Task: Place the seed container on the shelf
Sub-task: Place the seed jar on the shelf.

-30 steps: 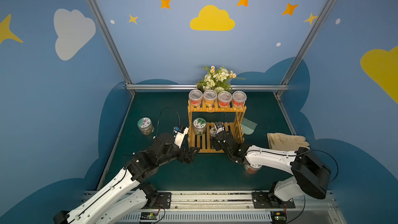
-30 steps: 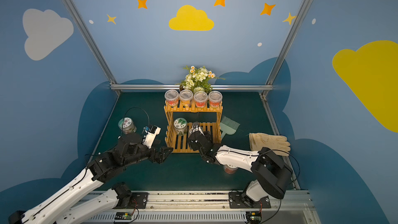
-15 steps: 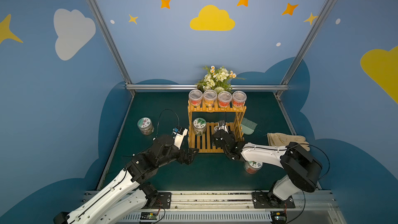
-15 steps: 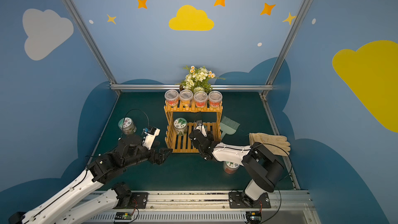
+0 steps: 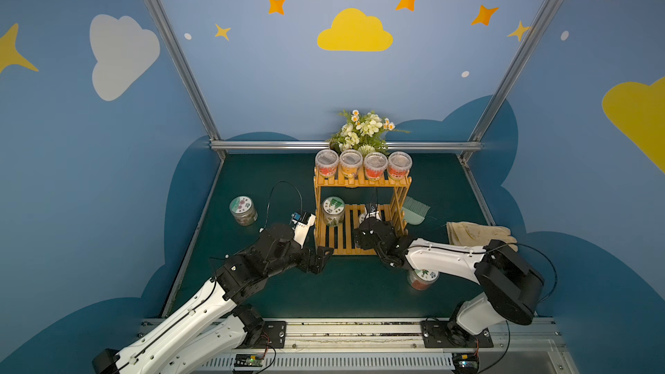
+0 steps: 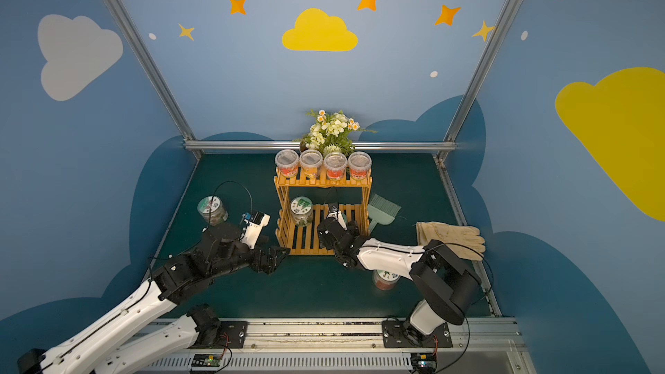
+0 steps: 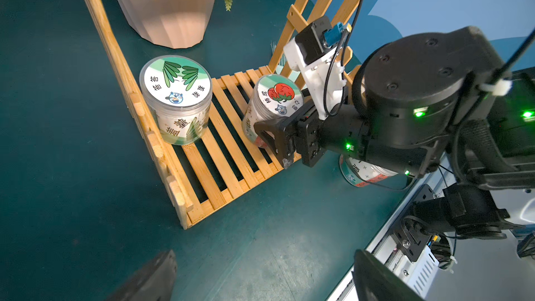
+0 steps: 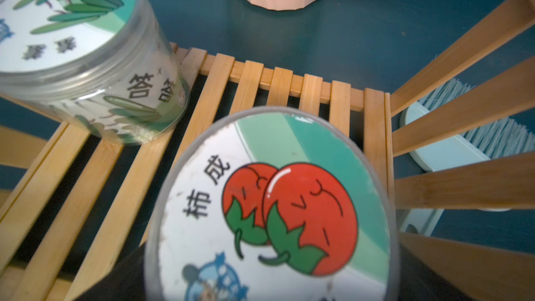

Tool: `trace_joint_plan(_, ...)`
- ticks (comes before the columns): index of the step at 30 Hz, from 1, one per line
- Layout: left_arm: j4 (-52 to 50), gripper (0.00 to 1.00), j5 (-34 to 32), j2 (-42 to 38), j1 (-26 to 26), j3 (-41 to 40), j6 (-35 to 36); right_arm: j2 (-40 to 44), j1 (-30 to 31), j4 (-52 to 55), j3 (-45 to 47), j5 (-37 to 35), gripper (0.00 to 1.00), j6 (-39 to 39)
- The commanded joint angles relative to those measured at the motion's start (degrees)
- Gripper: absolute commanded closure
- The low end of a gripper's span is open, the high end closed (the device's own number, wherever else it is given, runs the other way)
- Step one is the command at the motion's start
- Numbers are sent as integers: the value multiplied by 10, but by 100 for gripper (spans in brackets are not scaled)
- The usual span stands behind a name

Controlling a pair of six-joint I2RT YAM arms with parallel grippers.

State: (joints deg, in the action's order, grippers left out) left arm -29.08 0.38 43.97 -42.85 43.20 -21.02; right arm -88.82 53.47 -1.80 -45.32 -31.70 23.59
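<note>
The seed container (image 7: 278,98), a clear jar with a tomato picture on its lid (image 8: 275,212), stands on the lower tier of the shelf (image 5: 360,183), near its right ladder side. My right gripper (image 7: 275,128) reaches in from the front with its jaws on either side of the jar. One of its fingers (image 7: 272,140) crosses the jar's near wall. No gap or contact can be made out. In both top views the wrist hides the jar. My left gripper (image 5: 320,257) hangs open and empty over the mat at the shelf's front left corner (image 6: 279,257).
A green-lidded jar (image 5: 333,206) stands at the left of the lower tier. Several jars (image 5: 363,165) fill the top tier. Loose jars stand on the mat at the left (image 5: 243,208) and under my right arm (image 5: 421,278). A brush (image 5: 415,210), gloves (image 5: 478,235) and a flower pot (image 5: 363,131) lie around the shelf.
My right arm's elbow has swung left while its gripper stayed at the container on the lower tier. The left arm has barely moved.
</note>
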Motion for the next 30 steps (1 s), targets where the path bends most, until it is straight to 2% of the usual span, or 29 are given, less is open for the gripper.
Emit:
trace_joint_plan(1,12,0,10,7,2,11,4,35,-4,45,-5,26,4,-5)
trace_joint_plan(8,14,0,13,12,2,13,4,27,-25,70,-29,47,15,1)
trace_joint_plan(10,13,0,14,14,2,15,5,13,-31,76,-44,49,14,3)
trace_joint_plan(13,12,0,15,16,2,16,5,-10,-36,90,-71,52,6,4)
trace_joint_plan(15,13,0,17,17,2,16,4,-24,-39,99,-87,50,6,7)
trace_joint_plan(17,12,0,18,18,2,14,4,-34,-44,102,-98,46,11,13)
trace_joint_plan(22,9,0,17,17,2,12,4,-51,-50,108,-119,3,19,27)
trace_joint_plan(26,6,0,14,15,2,12,4,-63,-55,122,-136,-43,20,33)
trace_joint_plan(30,5,0,10,13,2,11,6,-66,-66,129,-134,-55,19,50)
